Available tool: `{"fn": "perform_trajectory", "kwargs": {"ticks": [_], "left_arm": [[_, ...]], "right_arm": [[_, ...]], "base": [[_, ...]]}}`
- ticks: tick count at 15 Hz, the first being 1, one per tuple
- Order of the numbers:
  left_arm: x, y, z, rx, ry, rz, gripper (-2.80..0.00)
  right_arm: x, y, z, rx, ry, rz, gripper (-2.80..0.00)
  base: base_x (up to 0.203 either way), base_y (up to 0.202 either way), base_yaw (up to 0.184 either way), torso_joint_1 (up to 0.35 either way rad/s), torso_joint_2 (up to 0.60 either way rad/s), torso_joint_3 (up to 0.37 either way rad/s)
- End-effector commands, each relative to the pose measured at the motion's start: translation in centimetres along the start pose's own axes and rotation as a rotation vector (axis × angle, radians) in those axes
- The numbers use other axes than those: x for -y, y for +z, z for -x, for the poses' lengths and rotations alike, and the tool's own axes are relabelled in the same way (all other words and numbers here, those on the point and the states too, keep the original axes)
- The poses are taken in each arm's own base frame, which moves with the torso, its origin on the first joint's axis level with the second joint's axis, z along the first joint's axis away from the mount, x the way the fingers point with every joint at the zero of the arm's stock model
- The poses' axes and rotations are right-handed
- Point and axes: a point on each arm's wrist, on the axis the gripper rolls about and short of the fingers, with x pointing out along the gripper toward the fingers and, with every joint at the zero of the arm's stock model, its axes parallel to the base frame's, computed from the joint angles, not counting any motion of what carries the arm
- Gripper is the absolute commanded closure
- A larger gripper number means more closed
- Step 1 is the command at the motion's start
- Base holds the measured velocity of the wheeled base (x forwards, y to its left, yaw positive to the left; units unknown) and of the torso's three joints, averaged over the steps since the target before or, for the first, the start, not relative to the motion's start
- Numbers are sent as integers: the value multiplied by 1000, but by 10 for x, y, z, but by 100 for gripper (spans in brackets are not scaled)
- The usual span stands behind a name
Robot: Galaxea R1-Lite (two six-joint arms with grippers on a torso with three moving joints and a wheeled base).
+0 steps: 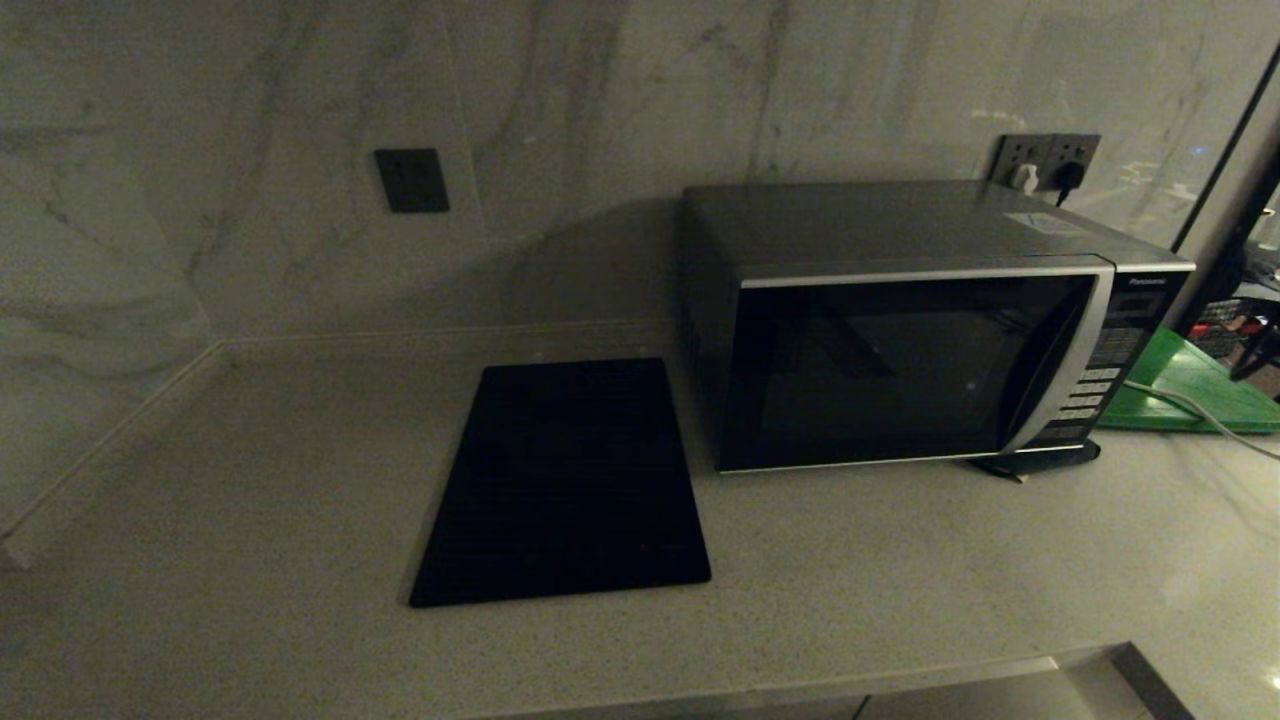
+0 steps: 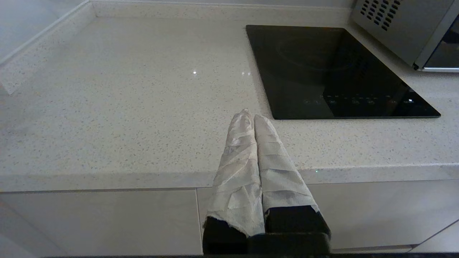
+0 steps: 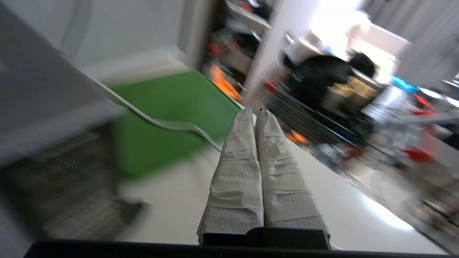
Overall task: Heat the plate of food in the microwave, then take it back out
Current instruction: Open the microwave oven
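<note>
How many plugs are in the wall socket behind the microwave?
2: a white plug on the left and a black plug on the right, both in the wall socket above the microwave's back corner. Others may be hidden.

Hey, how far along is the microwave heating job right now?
Nothing looks done: the microwave door is shut and no plate shows in any view. Nothing is in hand: the left gripper, shut and empty, hangs over the counter's front edge; the right gripper is shut near the green board. Every step is left.

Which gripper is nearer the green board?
Right. The right gripper hovers shut just short of the green board; the left gripper, also shut, sits past the black panel, across the microwave.
</note>
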Motion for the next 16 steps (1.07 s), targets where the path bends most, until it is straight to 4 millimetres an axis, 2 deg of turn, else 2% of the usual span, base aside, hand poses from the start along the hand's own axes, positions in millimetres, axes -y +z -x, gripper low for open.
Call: {"fn": "perform_trajectory", "kwargs": {"ticks": [1, 4, 7, 12, 14, 16], "left_arm": [[0, 0, 0, 1, 2, 1, 0], [0, 0, 0, 0, 2, 1, 0], [0, 0, 0, -1, 2, 1, 0], [0, 0, 0, -1, 2, 1, 0], [0, 0, 0, -1, 2, 1, 0], [0, 0, 0, 1, 1, 1, 0]], "right_arm": [[-33, -16, -4, -10, 53, -12, 0], [-53, -25, 8, -38, 66, -32, 0], [-45, -18, 19, -12, 65, -61, 0], [-39, -24, 29, 17, 64, -92, 0], [-42, -22, 30, 40, 73, -116, 0], [-54, -26, 32, 47, 105, -108, 0]], "base": [[0, 0, 0, 0, 0, 0], [0, 0, 0, 0, 0, 0], [0, 0, 0, 0, 0, 0], [0, 0, 0, 0, 0, 0], [0, 0, 0, 0, 0, 0], [0, 0, 0, 0, 0, 0]]}}
